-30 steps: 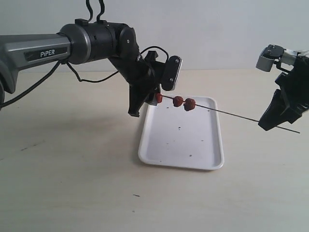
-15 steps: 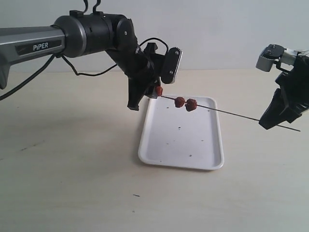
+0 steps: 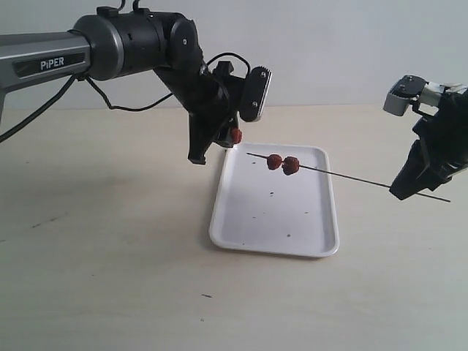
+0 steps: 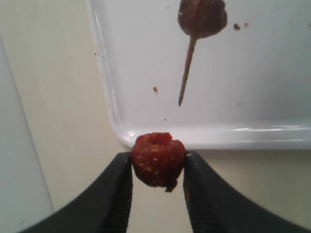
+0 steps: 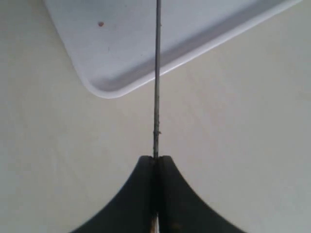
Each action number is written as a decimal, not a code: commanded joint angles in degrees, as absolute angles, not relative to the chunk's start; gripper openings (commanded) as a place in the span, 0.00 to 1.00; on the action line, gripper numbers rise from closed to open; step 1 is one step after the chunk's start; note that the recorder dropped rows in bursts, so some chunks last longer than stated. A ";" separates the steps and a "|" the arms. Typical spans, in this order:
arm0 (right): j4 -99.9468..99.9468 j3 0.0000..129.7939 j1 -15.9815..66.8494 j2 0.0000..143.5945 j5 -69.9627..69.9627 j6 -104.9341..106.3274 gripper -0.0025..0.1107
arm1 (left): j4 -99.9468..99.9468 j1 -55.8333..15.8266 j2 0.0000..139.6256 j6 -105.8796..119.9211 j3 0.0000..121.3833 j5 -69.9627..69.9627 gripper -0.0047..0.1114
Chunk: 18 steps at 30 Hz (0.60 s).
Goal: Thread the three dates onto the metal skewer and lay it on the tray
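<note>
My right gripper (image 3: pixel 404 188) is shut on the metal skewer (image 3: pixel 344 176), which it holds in the air over the white tray (image 3: pixel 241 234). Two dates (image 3: pixel 282 164) sit threaded side by side near the skewer's free tip. The third date (image 3: pixel 235 135) is off the skewer, pinched in my shut left gripper (image 3: pixel 232 137) just beyond the tray's far left corner. In the left wrist view that date (image 4: pixel 158 158) sits between the fingers, with the skewer tip (image 4: pixel 186 73) and a threaded date (image 4: pixel 202 17) beyond it. The right wrist view shows the rod (image 5: pixel 156 77) running out of the shut gripper (image 5: pixel 156 159).
The tray (image 5: pixel 121 82) lies on a pale tabletop and carries a few small dark specks (image 3: pixel 272 194). A black cable (image 3: pixel 139 108) hangs from the left arm at the back. A grey camera block (image 3: pixel 404 93) sits atop the right arm.
The left gripper has drawn back and up to the left with one date, which came off the skewer tip. Two dates stay on the rod; the right gripper shifted slightly left.
</note>
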<state>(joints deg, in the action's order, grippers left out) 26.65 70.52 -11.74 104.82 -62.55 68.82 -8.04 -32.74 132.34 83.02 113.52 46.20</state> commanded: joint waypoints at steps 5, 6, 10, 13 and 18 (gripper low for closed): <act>27.43 70.73 -12.00 104.69 -62.29 69.98 0.02 | -8.19 -32.53 132.07 81.76 113.27 46.69 0.35; 27.84 70.73 -12.00 104.69 -62.29 70.43 0.02 | -8.19 -32.53 132.17 81.76 113.27 46.69 0.35; 28.94 71.37 -12.00 104.56 -62.84 70.89 0.02 | -8.19 -32.53 133.29 81.76 113.27 46.69 0.35; 28.95 71.35 -12.00 104.06 -63.09 70.89 0.02 | -8.08 -32.53 133.75 81.76 113.27 46.58 0.35; 29.31 71.35 -12.00 103.82 -63.07 70.95 0.02 | -8.08 -32.53 133.75 81.76 113.27 46.58 0.35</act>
